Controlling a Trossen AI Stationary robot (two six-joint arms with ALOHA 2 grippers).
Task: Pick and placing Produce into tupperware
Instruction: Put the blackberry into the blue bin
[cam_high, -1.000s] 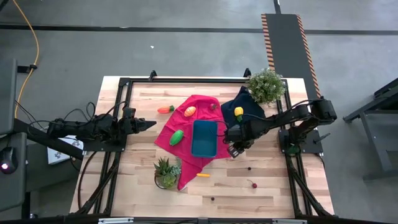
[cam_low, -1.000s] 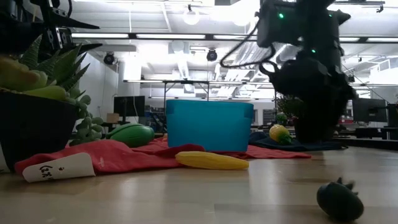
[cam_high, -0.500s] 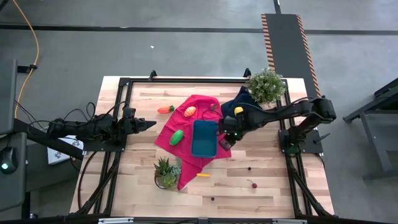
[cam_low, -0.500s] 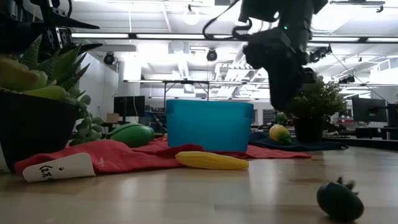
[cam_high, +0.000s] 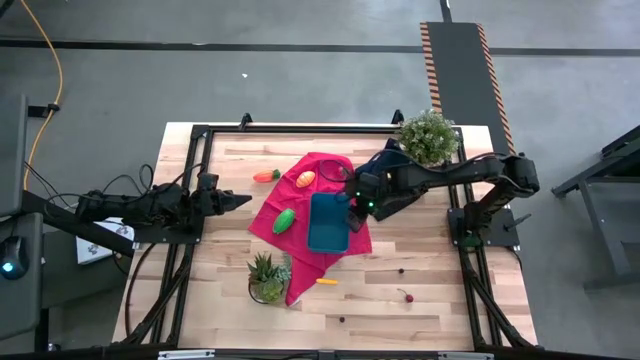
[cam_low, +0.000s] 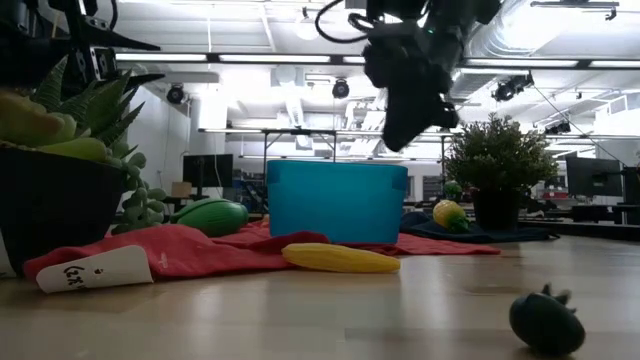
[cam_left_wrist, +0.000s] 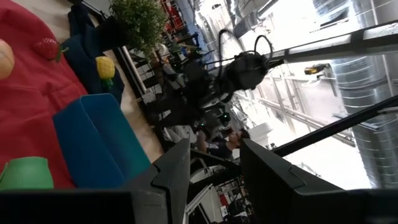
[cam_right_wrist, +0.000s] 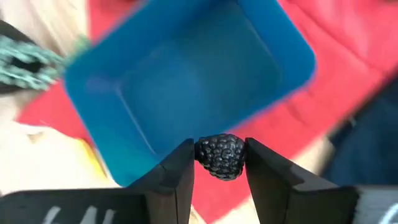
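Produce is on its way to the tub: a small dark bumpy plastic toy berry (cam_right_wrist: 220, 157) is pinched between the fingers of the right gripper (cam_high: 352, 208), which hangs over the right rim of the teal-blue rectangular shallow plastic tupperware (cam_high: 328, 222), above it rather than inside, as the low view shows the gripper (cam_low: 405, 105) well clear of the tub's top edge. From the right wrist the tub's bare floor (cam_right_wrist: 186, 81) fills the view just ahead of the berry, and I see nothing lying in it yet. The tub sits on a crumpled red cloth (cam_high: 290, 240) near the middle of the bench. On that cloth lie a green oval toy vegetable (cam_high: 285, 220) left of the tub and an orange-red round fruit (cam_high: 306, 179) toward the far edge; an orange carrot-like piece (cam_high: 266, 176) lies on the wood just off the cloth, and a yellow corn piece (cam_high: 326, 281) toward the near edge. The left gripper (cam_high: 240, 200) waits partly open and empty toward the left edge of the bench. The step in hand looks like the carry to the drop; next the berry wants to be brought a little further over the tub's middle, lowered, and let go so it does not bounce off the rim
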